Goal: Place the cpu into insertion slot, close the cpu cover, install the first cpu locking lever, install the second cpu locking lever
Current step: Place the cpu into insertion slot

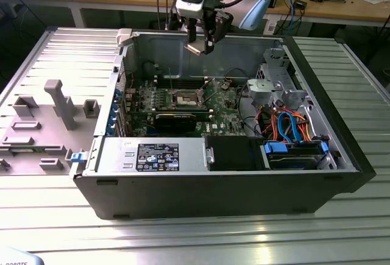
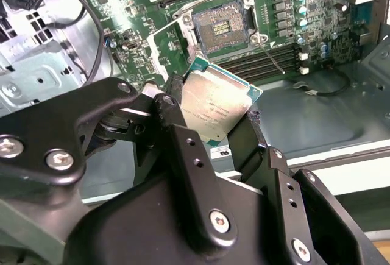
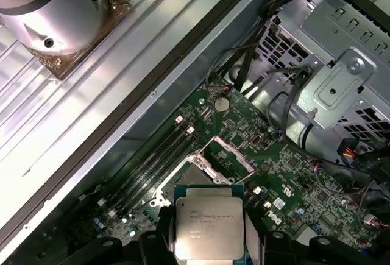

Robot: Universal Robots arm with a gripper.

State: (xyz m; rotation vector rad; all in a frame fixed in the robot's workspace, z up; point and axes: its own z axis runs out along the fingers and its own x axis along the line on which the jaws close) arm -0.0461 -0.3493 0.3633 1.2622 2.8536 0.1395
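We see a broad ribbed silver metal table (image 1: 183,240) carrying a large black computer case (image 1: 225,195), which lies on its side and is open upward. On the floor of the case sits the green rectangular motherboard (image 1: 228,103). Towards the exterior view's right of it stands a grey perforated sheet-metal drive cage (image 1: 277,85), with a bundle of orange and blue cables (image 1: 292,125) just below. The black two-fingered gripper (image 1: 201,44) hangs over the far part of the case, above the board and well clear of it. On the board we find the square insertion slot (image 2: 222,28) with its dark centre and pale metal rim, and that centre lies uncovered. Beside it the thin silvery square-framed cpu cover (image 3: 234,153) stands swung open, off the socket. In the second wrist view the gripper's fingers (image 2: 173,103) are drawn in to the width of the small flat square cpu (image 2: 210,103) with its dull silver-grey metal top, and they clamp it by two opposite edges. In both wrist views the cpu sits between the fingers with its metal top towards the camera, in the air and apart from the insertion slot.
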